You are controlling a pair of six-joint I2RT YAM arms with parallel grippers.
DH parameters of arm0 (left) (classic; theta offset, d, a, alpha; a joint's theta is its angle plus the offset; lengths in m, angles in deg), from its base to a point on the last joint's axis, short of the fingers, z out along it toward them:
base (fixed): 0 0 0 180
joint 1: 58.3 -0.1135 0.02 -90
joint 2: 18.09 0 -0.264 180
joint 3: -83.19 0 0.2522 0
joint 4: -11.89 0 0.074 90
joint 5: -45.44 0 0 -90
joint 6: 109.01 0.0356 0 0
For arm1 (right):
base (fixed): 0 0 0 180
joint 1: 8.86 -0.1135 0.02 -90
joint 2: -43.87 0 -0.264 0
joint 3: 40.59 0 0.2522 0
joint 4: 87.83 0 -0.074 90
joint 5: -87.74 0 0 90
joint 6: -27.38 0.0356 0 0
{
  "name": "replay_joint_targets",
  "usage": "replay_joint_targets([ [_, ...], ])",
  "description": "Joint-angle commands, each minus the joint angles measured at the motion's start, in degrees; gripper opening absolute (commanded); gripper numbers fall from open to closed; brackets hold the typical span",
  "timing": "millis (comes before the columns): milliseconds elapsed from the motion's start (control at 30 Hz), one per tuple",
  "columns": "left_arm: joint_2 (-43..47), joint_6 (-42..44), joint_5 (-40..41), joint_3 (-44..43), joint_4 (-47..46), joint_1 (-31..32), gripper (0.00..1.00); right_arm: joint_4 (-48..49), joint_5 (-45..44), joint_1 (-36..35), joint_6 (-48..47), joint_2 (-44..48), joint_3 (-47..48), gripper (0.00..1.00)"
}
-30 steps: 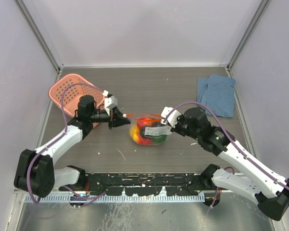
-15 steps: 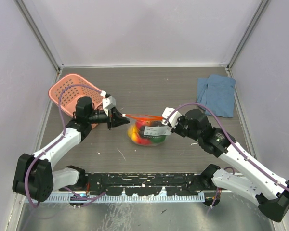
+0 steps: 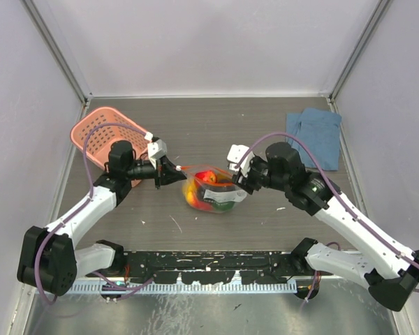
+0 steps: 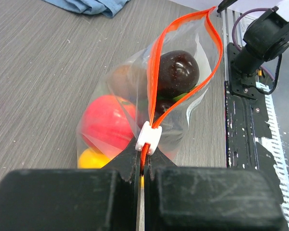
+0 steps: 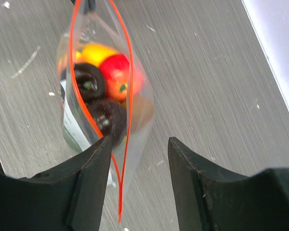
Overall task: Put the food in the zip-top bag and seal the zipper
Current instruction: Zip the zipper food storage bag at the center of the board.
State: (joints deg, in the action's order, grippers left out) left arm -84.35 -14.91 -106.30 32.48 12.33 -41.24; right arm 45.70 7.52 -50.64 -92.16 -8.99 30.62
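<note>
The bag (image 3: 211,195) is lying near the middle of the bench (image 3: 195,125), somewhat toward the front edge and between the two arms. The food (image 3: 206,192) is sitting inside it: a dark glossy piece (image 4: 178,72), a red piece (image 4: 108,122) and a yellow piece (image 4: 91,159) are showing through the clear plastic.

The left gripper (image 4: 143,156) is clamping the zipper (image 4: 153,77) at the bag's left end, its fingers closed on the orange strip just behind the white slider (image 4: 148,137). From the slider onward the two halves of the strip are bowing apart, so the mouth is standing open along most of its length.

The right gripper (image 5: 139,144) is hovering at the bag's right end with its fingers spread. The far tip of the zipper is hanging between them, and the fingers are gripping nothing.

A pink basket (image 3: 101,125) is standing by the left edge, toward the far left corner. A blue cloth (image 3: 314,136) is lying near the far right corner.
</note>
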Motion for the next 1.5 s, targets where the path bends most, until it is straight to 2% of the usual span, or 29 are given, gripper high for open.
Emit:
replay_joint_targets([
  [0,2.5,1.2,-0.4,-1.8,-0.5,-0.4,0.00,5.5,8.9,0.1,1.4,-5.1,5.7,0.57],
  [167,3.1,1.6,-0.2,-1.8,0.1,-0.4,0.00,10.9,14.4,-0.9,2.1,-11.9,9.8,0.56],
  [567,3.7,1.9,-0.5,-1.5,0.1,-0.2,0.00,25.6,23.0,-4.2,3.9,-22.7,12.1,0.50],
  [1033,3.6,2.2,-0.7,-1.3,0.1,0.1,0.00,28.7,27.6,-5.4,6.0,-29.7,16.0,0.37],
  [1467,3.6,2.3,-0.8,-1.4,0.2,0.3,0.00,28.4,29.2,-5.4,6.0,-32.5,16.9,0.32],
])
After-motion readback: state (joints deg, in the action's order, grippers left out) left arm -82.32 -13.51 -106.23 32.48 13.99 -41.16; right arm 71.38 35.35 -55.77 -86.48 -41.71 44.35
